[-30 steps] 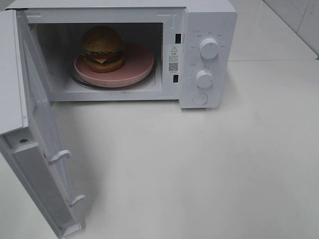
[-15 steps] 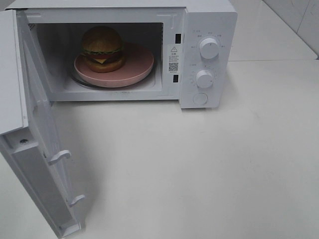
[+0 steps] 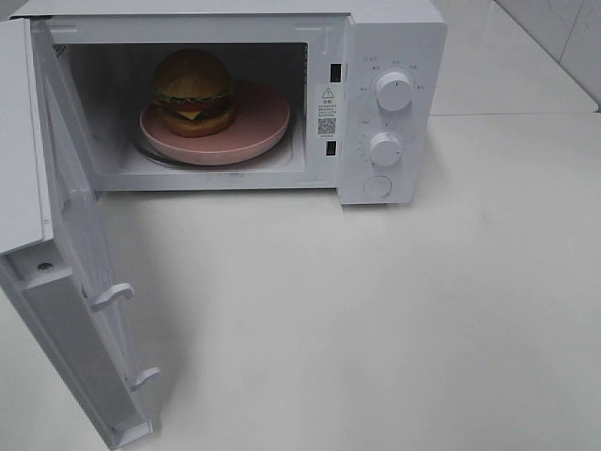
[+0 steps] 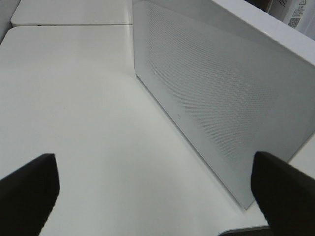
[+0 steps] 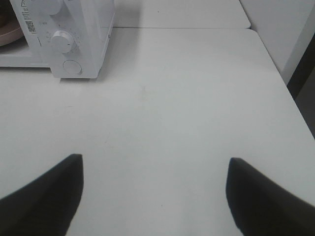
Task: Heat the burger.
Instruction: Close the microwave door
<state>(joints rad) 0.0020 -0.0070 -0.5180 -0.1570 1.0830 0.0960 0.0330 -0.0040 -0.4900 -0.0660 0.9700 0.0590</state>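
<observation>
Left fingers [image 4: 29,191] spread wide, gripping nothing, touching nothing, hovering over bare table [image 4: 74,98] just beside the outer face of the open microwave door [image 4: 216,98]. Right fingers [image 5: 44,196] also well apart and empty, above the table toward its right edge, facing the microwave [image 5: 88,29] and its knobs. Burger [image 3: 192,91] inside the microwave near the table's far edge, sitting on the left part of a pink plate [image 3: 258,117], well apart from both pairs of fingers. Only dark finger tips visible in the wrist views, the rest cut off. Both arms out of the high view. Burger hidden from both wrist views; just a sliver of plate rim in the right one.
</observation>
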